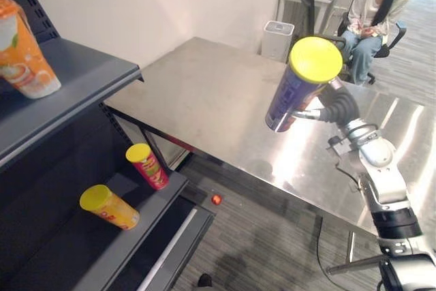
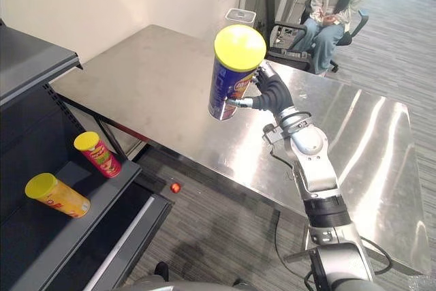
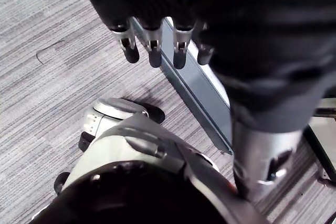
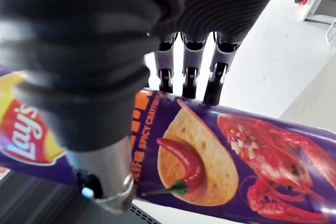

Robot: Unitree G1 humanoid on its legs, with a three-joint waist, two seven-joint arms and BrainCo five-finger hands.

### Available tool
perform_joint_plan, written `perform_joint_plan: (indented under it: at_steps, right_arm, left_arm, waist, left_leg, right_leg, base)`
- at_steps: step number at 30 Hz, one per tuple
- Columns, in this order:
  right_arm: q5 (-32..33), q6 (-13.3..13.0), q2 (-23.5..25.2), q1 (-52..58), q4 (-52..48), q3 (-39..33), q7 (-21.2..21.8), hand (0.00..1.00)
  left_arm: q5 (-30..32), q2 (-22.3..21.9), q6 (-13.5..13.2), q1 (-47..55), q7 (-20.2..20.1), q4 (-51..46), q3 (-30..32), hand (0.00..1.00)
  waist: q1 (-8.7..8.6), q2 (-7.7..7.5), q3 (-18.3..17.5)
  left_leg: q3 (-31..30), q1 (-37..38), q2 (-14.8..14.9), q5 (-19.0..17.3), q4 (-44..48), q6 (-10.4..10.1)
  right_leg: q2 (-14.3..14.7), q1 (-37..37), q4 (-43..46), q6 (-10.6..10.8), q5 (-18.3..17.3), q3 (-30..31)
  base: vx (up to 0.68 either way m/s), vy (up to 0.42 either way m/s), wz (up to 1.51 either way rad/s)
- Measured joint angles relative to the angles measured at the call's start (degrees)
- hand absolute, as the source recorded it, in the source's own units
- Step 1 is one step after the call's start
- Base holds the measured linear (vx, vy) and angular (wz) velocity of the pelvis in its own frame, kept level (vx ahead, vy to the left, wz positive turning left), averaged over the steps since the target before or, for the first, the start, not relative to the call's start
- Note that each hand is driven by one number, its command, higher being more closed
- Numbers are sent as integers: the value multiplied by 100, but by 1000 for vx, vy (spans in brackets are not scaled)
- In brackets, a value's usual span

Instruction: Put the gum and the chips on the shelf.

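Right hand [image 2: 269, 93] has fingers and thumb wrapped round the chips can [image 2: 233, 76], a purple tube with a yellow lid. It holds the can tilted in the air over the table [image 1: 204, 93], well apart from the shelf [image 1: 75, 73]. Left hand [image 3: 154, 45] hangs low over the floor [image 1: 272, 236], fingers relaxed, holding nothing.

Risks, as a judgement:
- The grip sits on the lower half of a smooth tube, so the can may slide or twist out during the swing across to the shelf.
- The lower board already carries a red can [image 1: 148, 166] and a yellow can [image 1: 109, 207], both standing up; a nudge could knock them off the edge.
- The upper board's lip could catch the tube, and an orange cup [image 1: 24, 52] sits up there.

Small red thing [image 1: 216, 199] lies on the floor by the shelf; too small to tell if it is the gum.
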Motion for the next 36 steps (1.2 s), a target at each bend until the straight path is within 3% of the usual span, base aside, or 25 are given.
perform_joint_plan:
  at_steps: [14, 17, 20, 22, 24, 27, 33, 35, 36]
  right_arm:
    - [100, 61, 336, 766, -264, -18, -17, 100]
    - [100, 56, 349, 929, -452, -63, -21, 100]
    - [102, 30, 348, 1253, -732, -191, -30, 100]
    - [101, -42, 348, 1533, -955, -202, -32, 100]
    - [102, -156, 351, 1659, -1041, -221, -32, 100]
    - [102, -230, 353, 1656, -1017, -308, -53, 100]
    - [127, -317, 359, 1471, -707, -339, -212, 100]
    - [125, -318, 513, 1284, -702, -254, -204, 100]
    - [124, -318, 638, 1177, -694, -136, -202, 100]
  left_arm:
    - [-10, -43, 7, 75, 83, 156, 209, 0]
    - [-11, -18, 9, 82, 96, 129, 211, 0]
    - [-10, 103, 55, 100, 93, 18, 195, 0]
    - [-8, 216, 88, 98, 95, -31, 132, 0]
    - [-3, 341, 171, 36, 91, -22, 137, 0]
    - [-4, 309, 175, -18, 85, -22, 118, 0]
    - [-19, 56, 162, -49, 75, -23, 269, 0]
    - [-247, -32, 159, -47, 63, -21, 416, 0]
    - [-313, -76, 159, 0, 44, -21, 488, 0]
  waist:
    - [133, -142, -135]
    - [125, -275, -61]
    - [90, -462, -27]
    - [-9, -548, -51]
    - [-164, -733, -83]
    - [-97, -717, -81]
    - [211, -400, 125]
    - [287, -293, 221]
    - [303, -213, 268]
  left_leg:
    - [360, 214, -36, -97, 2, 28]
    - [442, 213, -155, -105, 0, 50]
    - [88, 72, -308, -111, -1, 69]
    - [-358, -113, -378, -62, -1, 103]
    - [-924, -390, -508, 110, 1, 116]
    - [-1440, -616, -404, 336, 3, 69]
    - [-1944, -818, -194, 616, 52, 32]
    - [-1955, -955, -179, 480, 365, 191]
    - [-1759, -1066, -161, 246, 624, 590]
  right_leg:
    - [-96, -61, 219, -21, -3, 293]
    - [-327, -372, 808, 26, -278, 327]
    - [-528, -520, 1318, 47, -505, 305]
    - [-492, -525, 1381, 38, -594, 611]
    - [-348, -494, 1345, 105, -1024, 1127]
    - [-94, -484, 1345, 12, -1080, 1110]
    - [230, -303, 1312, -176, -1190, 674]
    - [291, -306, 1412, -282, -1283, 670]
    - [331, -298, 1456, -289, -1320, 708]
  base:
    - [-18, 11, -12]
    - [-22, 66, 3]
    - [-15, 23, 47]
    - [44, 29, 103]
    - [66, -33, 133]
    - [26, -124, 89]
    - [-58, -99, 55]
    - [-121, -58, 18]
    - [-135, -115, 41]
